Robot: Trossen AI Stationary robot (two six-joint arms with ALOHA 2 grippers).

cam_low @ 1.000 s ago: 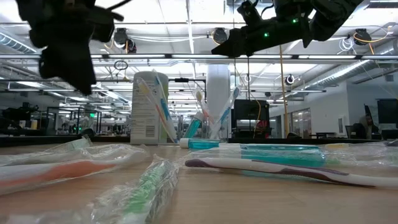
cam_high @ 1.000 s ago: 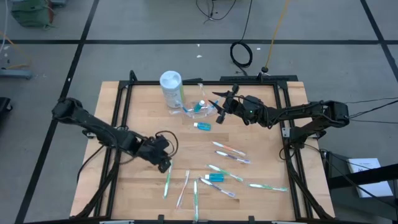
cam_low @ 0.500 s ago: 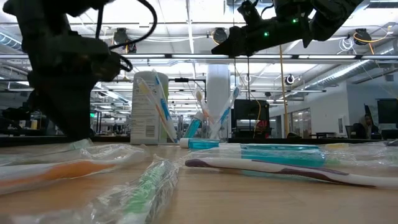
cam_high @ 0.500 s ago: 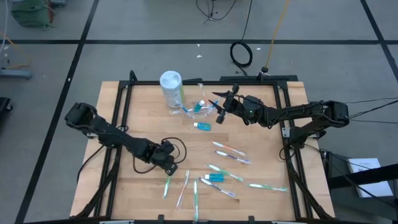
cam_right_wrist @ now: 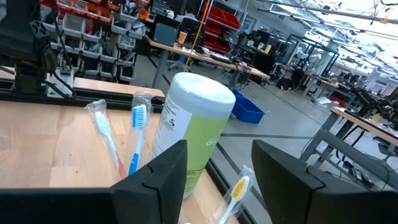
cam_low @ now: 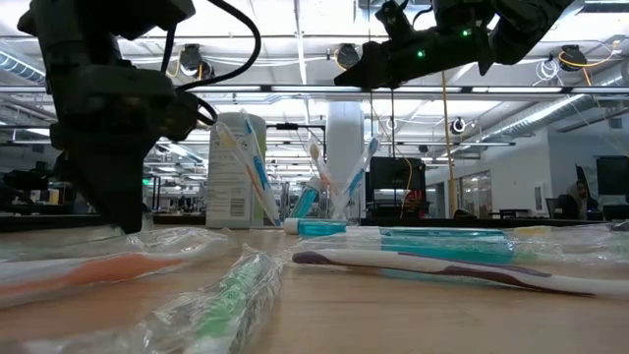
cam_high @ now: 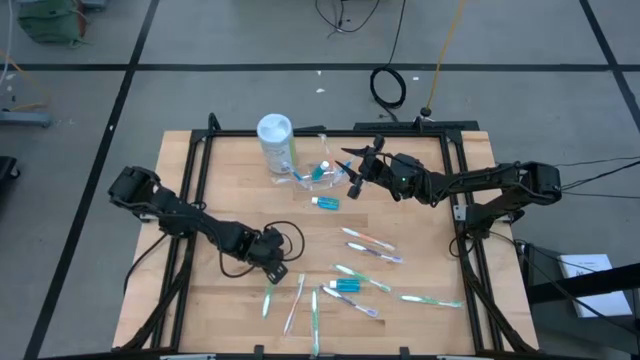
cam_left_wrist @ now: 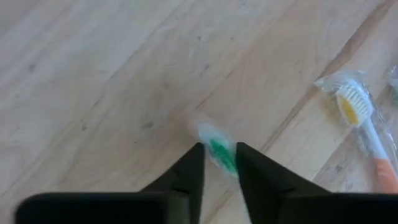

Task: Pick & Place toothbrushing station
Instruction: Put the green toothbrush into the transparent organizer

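Several wrapped toothbrushes [cam_high: 368, 240] lie flat on the wooden table, with small blue toothpaste tubes [cam_high: 326, 203] among them. A clear holder [cam_high: 305, 178] with brushes stands at the far side. My left gripper [cam_high: 276, 270] is down at the table, closing on the far end of a green toothbrush [cam_high: 267, 300]. It also shows in the left wrist view [cam_left_wrist: 219, 163]. My right gripper [cam_high: 352, 178] hangs open and empty above the table, to the right of the holder. Its own view [cam_right_wrist: 217, 180] shows the same. My left gripper has the green toothbrush's far end [cam_left_wrist: 217, 149] between its two fingertips [cam_left_wrist: 194, 165]. The fingers come from above, slanting toward the near edge. The rest of the wrapped brush [cam_high: 266, 305] lies on the table toward the near edge.
A white and green canister [cam_high: 276, 142] stands at the far side, left of the holder. An orange-handled brush [cam_left_wrist: 364, 130] lies close beside the green one. More brushes and a tube [cam_high: 346, 285] lie at the near right. A black frame [cam_high: 190, 170] rims the table.
My left gripper has come down from well above the table to the tabletop and gone a little toward the right and near edges, onto the green toothbrush's far end. The toothbrush has stayed on the table.
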